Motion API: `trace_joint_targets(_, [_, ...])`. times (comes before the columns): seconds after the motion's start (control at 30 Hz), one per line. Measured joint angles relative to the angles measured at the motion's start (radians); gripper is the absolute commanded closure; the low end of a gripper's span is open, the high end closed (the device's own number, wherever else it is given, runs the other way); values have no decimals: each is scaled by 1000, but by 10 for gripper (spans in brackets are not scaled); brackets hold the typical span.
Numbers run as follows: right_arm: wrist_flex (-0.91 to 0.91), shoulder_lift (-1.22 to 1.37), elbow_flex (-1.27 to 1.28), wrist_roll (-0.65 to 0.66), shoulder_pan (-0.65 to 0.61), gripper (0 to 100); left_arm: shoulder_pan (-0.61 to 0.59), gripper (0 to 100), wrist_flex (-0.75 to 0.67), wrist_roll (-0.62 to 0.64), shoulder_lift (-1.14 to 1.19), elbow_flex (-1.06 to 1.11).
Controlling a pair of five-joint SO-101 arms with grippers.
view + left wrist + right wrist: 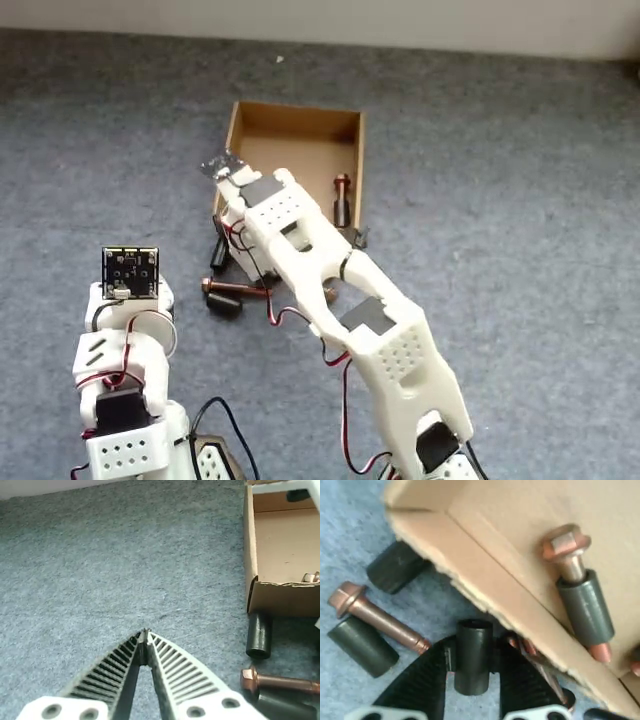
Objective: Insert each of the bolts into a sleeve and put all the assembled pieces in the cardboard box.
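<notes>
1. The sleeve (474, 666) is clamped between the right gripper's (474, 647) fingers, its long axis along them and its open end toward the box (485, 587) wall.
2. The bolt (235, 287) lies horizontal left of centre in the high view, head left.
3. The left gripper's (145, 636) fingers are together.

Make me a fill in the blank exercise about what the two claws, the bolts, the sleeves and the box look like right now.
1. The right claw is shut on a black ____.
2. The assembled piece lies ____ the cardboard box.
3. The left claw is shut and holds ____.
Missing words: sleeve; inside; nothing.
</notes>
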Motion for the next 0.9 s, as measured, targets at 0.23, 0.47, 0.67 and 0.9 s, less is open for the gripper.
trace_joint_targets(0.23, [52, -273, 132, 34, 23, 994, 0, 989, 0, 0, 0, 2])
trace_joint_targets(0.47, [2, -612, 453, 41, 74, 994, 0, 989, 0, 0, 0, 3])
trace_joint_targets(0.67, [-74, -916, 793, 41, 144, 994, 0, 989, 0, 0, 0, 3])
trace_joint_targets(0.9, [-203, -1235, 1158, 41, 282, 994, 100, 993, 0, 0, 0, 6])
